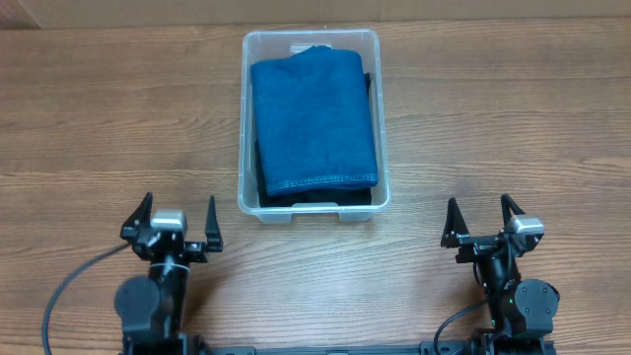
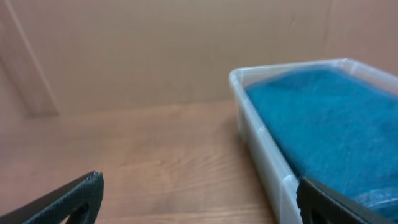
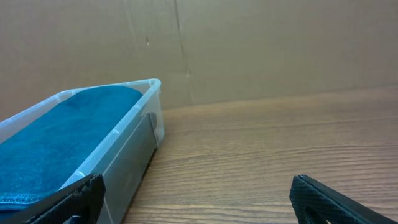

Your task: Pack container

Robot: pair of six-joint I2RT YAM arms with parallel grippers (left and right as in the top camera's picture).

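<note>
Container (image 1: 314, 213), clear plastic, is seen on the wood table (image 1: 99, 118) ahead of and between both grippers, touched by neither. It is filled w/ a folded blue cloth (image 1: 314, 118), w/ a dark item (image 1: 325, 197) partly shown under it. The left gripper (image 1: 179, 199) is held w/ fingers spread wide & empty, container ahead to its right; the right gripper (image 1: 479, 201) is likewise spread & empty, container ahead to its left.

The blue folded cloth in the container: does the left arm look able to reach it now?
Probably yes. The blue cloth lies uppermost in the lidless container, and nothing stands between it and the open left gripper.
</note>
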